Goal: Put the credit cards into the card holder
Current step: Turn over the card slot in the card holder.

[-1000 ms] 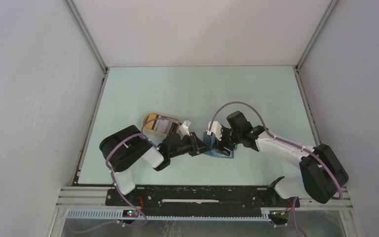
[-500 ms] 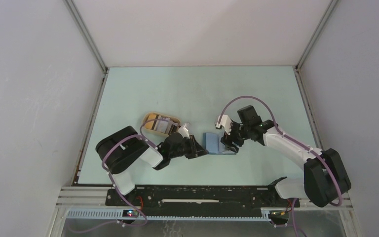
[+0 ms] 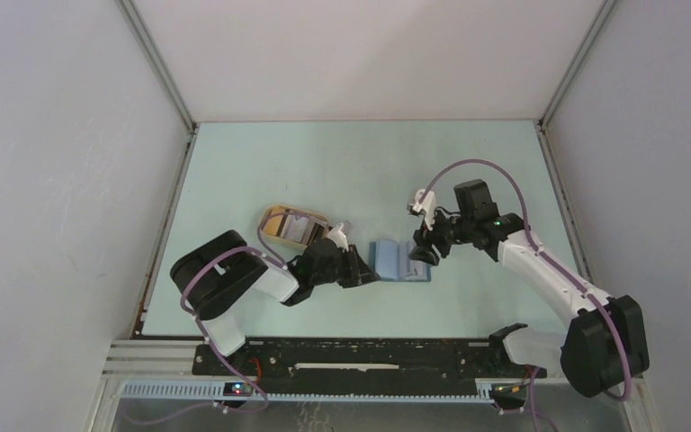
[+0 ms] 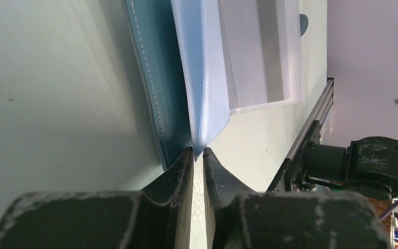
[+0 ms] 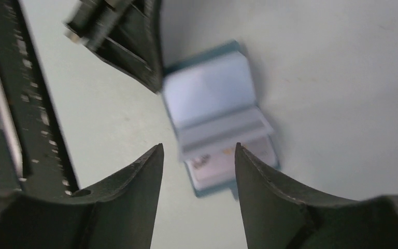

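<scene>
**Sam:** What is the right gripper [image 5: 197, 151] doing?

**Mia:** Its two fingers stand wide apart and there is nothing in them. It hangs over the right end of the card holder [image 3: 401, 262].

**Sam:** And the left gripper [image 4: 198, 155]?

**Mia:** That one is almost closed. It pinches a corner of the clear leaf [image 4: 202, 78] inside the holder, at the holder's left end.

**Sam:** How does the holder lie?

**Mia:** It lies open and flat on the table [image 3: 324, 162], between the two grippers. Its long way goes left to right. Its fold goes near to far.

**Sam:** Where are the credit cards [image 3: 299, 232]?

**Mia:** The ones I can see sit in the tan tray [image 3: 271, 219]. The tray is left of the holder and a bit farther back, just past the left gripper. One pocket of the holder may have a card in it, but that part is too blurry to tell.

**Sam:** So which arm is closer to the tray?

**Mia:** The left arm is closer, but its gripper is busy with the holder. I think the empty right one must go left, across the holder and past the left gripper, to get a card.
</scene>
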Controlling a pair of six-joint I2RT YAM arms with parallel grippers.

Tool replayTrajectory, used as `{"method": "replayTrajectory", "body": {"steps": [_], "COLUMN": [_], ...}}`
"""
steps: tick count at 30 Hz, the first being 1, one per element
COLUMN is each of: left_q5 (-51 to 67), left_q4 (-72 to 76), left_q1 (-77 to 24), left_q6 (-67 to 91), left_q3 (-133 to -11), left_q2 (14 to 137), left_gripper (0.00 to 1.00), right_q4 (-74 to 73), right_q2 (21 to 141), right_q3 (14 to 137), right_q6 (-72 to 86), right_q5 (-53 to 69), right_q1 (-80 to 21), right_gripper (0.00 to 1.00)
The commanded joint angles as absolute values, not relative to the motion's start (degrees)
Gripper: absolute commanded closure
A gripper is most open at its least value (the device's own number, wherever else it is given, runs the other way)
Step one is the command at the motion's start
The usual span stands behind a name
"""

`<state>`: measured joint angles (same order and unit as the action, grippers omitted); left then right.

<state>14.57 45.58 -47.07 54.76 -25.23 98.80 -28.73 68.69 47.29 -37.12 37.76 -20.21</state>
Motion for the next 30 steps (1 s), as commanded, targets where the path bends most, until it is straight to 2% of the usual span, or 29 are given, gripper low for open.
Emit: {"method": "replayTrajectory", "body": {"steps": [1,5,7,10,14,22,30], "left_q5": [14.24,14.36,14.36,14.41,14.7,15.17,14.85], "left_q4": [44.74,44.65,44.65,44.78,45.64,47.23,52.41], "left_q1": [-46.75,-46.71,-46.75,-46.75,-46.75,-46.76,-47.02], "left_q6": [52.3,52.21,52.19,52.08,52.25,52.9,56.43], "left_q3": [-27.44,-27.27,-27.09,-27.07,-26.77,-25.25,-21.3], "left_q2": [96.2,95.83,95.87,96.21,96.7,95.88,97.56], "left_gripper": [0.84,0.84,0.84,0.87,0.88,0.89,0.91], "right_q4": [-25.36,-27.67,-29.96,-32.91,-36.68,-41.31,-43.95], "right_q2": [73.58,83.65,87.67,91.05,93.95,99.2,96.87], "right_q3": [50.65,55.27,57.14,58.17,58.86,61.32,62.37], "right_q6": [-26.44,-24.45,-24.69,-26.79,-30.76,-32.7,-33.64], "right_q5": [42.38,34.64,29.16,23.77,19.48,19.33,25.75], "right_q1": [-26.14,-29.16,-28.92,-27.69,-27.04,-26.72,-24.28], "right_gripper": [0.45,0.75,0.82,0.87,0.88,0.87,0.79]}}
